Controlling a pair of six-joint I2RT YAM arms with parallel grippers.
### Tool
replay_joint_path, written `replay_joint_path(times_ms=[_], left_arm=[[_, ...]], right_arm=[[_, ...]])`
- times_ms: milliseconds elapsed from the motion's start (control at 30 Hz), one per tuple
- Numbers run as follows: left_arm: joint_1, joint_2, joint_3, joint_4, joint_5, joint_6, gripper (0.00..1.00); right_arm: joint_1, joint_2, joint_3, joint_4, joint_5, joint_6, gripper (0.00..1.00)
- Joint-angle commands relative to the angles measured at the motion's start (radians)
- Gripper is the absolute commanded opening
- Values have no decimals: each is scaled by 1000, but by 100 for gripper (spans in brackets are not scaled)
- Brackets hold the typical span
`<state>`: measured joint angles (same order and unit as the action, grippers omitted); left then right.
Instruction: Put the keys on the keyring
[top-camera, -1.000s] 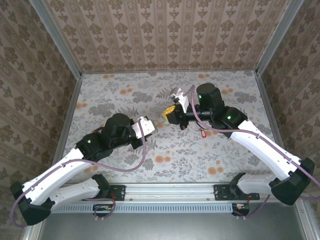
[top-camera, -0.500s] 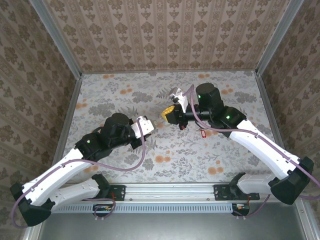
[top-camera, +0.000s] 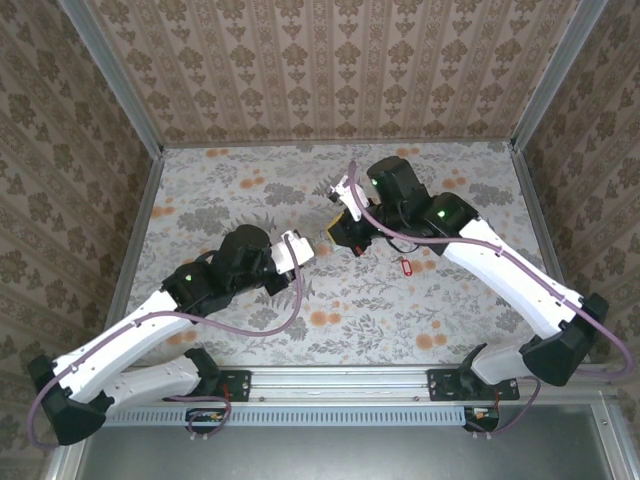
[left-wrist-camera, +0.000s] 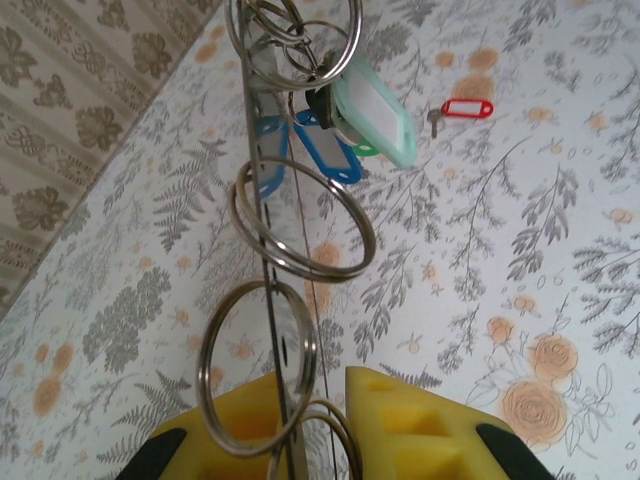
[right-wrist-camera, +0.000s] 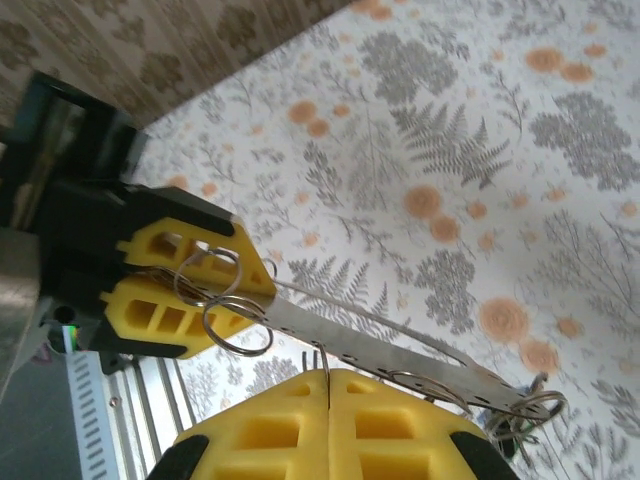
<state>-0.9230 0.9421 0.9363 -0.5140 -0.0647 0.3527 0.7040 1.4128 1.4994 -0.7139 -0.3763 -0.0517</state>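
- The left fingers (left-wrist-camera: 385, 425) are clenched on the near end of the keyring (left-wrist-camera: 268, 250), a flat metal strip threaded with split rings. The strip passes between the two yellow pads and runs straight away from them.
- Just beyond those fingertips, two large split rings hang on the strip one after the other.
- At the strip's far end, a cluster of smaller rings carries a pale green key tag (left-wrist-camera: 375, 110) and blue tags (left-wrist-camera: 322, 158).
- Beyond that cluster and off to the right, the red key (left-wrist-camera: 462, 108) lies flat on the worktop (left-wrist-camera: 560, 260). It is well apart from the strip, with bare floral surface all round it.
- The right fingers (right-wrist-camera: 335, 415) are pressed together, and the strip crosses just past their tips. A thin wire rises from their seam toward the strip; whether it is pinched cannot be told.
- The right wrist camera sees the left fingers from the side, showing two rings looped against their pads.
- From above, both sets of fingers meet over mid-worktop. Open surface stretches beyond them to the patterned wall (top-camera: 330, 70).
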Motion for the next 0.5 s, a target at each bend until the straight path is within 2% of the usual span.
replay_joint_path(times_ms=[0, 233, 467], left_arm=[[-18, 2, 34, 55, -64, 17, 0], [-48, 20, 36, 61, -91, 28, 0], [-51, -21, 18, 84, 3, 21, 0]], right_arm=[[29, 53, 63, -148, 100, -30, 0], [40, 79, 92, -161, 68, -37, 0], [40, 91, 97, -172, 80, -69, 0]])
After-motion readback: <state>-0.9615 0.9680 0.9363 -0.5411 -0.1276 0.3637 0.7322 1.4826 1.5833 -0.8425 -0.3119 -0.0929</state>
